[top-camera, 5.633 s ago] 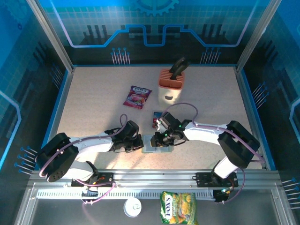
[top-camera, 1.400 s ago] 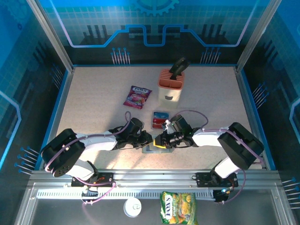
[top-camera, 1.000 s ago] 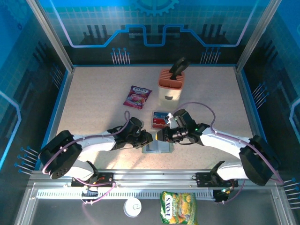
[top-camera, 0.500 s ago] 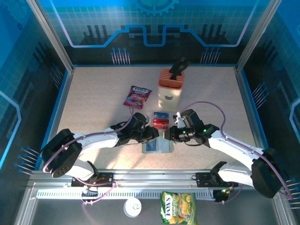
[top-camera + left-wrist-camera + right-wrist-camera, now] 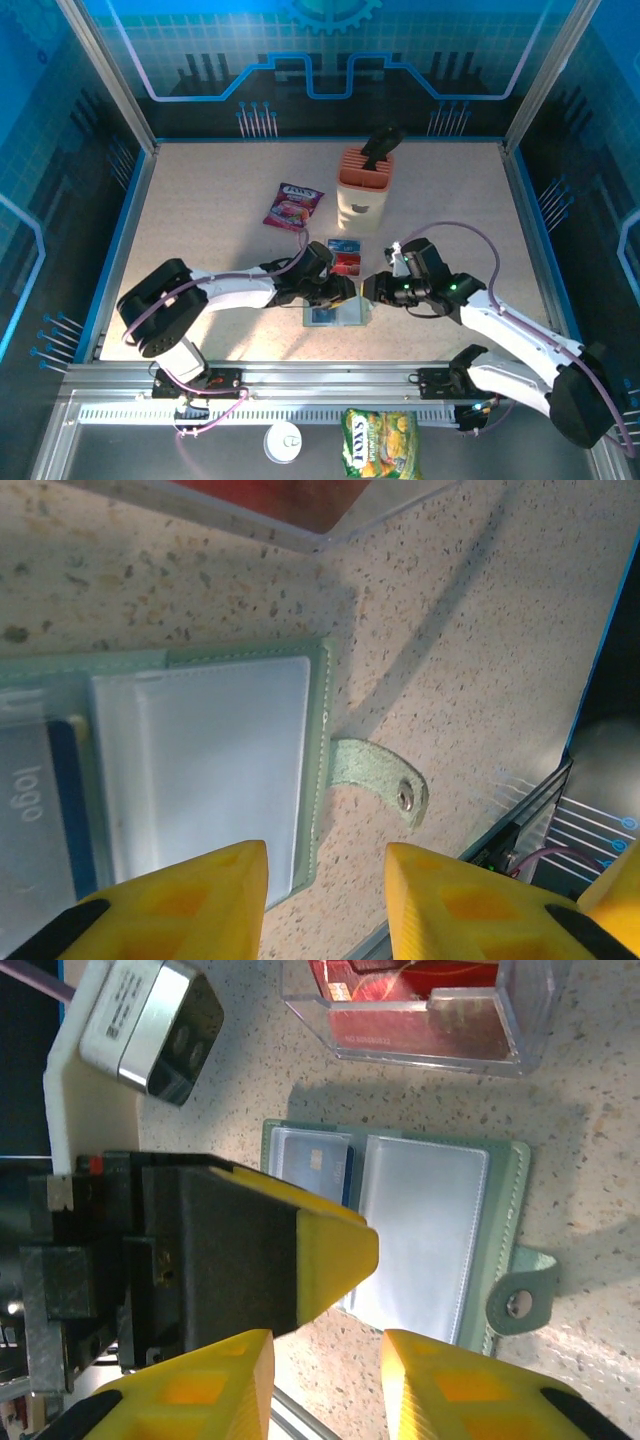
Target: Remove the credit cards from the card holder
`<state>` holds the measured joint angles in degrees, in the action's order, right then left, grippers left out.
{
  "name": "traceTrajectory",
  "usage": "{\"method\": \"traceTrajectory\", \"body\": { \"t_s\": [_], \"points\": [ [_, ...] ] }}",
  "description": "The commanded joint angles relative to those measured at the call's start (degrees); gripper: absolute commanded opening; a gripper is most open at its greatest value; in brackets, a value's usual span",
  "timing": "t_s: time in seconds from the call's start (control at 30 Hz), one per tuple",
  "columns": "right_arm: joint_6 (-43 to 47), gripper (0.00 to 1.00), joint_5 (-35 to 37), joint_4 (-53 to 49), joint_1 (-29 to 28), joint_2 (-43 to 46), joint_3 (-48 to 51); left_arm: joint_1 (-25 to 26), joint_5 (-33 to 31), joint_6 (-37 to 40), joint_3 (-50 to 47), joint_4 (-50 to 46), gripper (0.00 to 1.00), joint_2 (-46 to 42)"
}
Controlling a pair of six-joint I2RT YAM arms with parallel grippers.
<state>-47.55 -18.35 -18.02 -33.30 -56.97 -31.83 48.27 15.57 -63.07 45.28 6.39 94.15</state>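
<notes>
The card holder (image 5: 335,314) lies open and flat on the table, pale blue-grey panels up, its snap strap (image 5: 385,780) sticking out to one side. A card with a blue edge (image 5: 312,1168) sits in one pocket. Red credit cards (image 5: 345,256) rest in a clear tray (image 5: 420,1020) just beyond the holder. My left gripper (image 5: 345,293) hovers open over the holder's far edge, nothing between its yellow fingers (image 5: 190,900). My right gripper (image 5: 371,288) is open beside the holder's right side, apart from it, with the left fingertip (image 5: 335,1245) close in front of it.
A peach slotted block (image 5: 362,186) with a dark handle in it stands at the back. A purple-red snack packet (image 5: 293,206) lies back left. A green-yellow packet (image 5: 380,445) and a white disc (image 5: 283,442) sit past the near rail.
Both grippers have let go of the holder and opened. The holder now lies spread flat. The right gripper has drawn back to the right; the left arm has reached further right.
</notes>
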Motion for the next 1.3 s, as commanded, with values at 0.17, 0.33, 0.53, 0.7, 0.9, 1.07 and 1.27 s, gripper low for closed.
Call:
{"method": "traceTrajectory", "body": {
  "t_s": [0.17, 0.33, 0.53, 0.7, 0.9, 1.07, 1.27],
  "points": [
    [-1.45, 0.35, -0.79, -0.07, 0.62, 1.97, 2.63, -0.16, 1.26, 1.05, 1.42, -1.09, 0.36, -0.07],
    [-1.61, 0.34, -2.84, 2.57, 0.36, -2.03, 1.57, -2.61, 0.23, 1.75, -2.08, -3.13, 0.35, -4.27],
    [-1.53, 0.33, -3.97, 5.84, -1.27, -8.29, -1.3, -5.02, -2.2, 3.39, -5.93, -8.3, 0.33, -10.52],
    [-1.32, 0.32, -3.84, 7.59, -3.78, -13.97, -4.25, -6.46, -5.32, 3.18, -10.23, -11.95, 0.33, -15.35],
    [-1.5, 0.31, -4.15, 9.87, -6.63, -20.66, -7.55, -7.74, -6.04, 4.35, -13.08, -14.85, 0.28, -18.3],
    [-2.38, 0.3, -4.23, 11.9, -8.46, -25.16, -8.92, -7.89, -5.34, 4.62, -13.9, -13.81, 0.21, -18.05],
    [-2.69, 0.3, -3.88, 13.24, -9.81, -28.38, -9.78, -7.98, -3.92, 5.19, -13.11, -12.71, 0.15, -14.87]
  ]
}}
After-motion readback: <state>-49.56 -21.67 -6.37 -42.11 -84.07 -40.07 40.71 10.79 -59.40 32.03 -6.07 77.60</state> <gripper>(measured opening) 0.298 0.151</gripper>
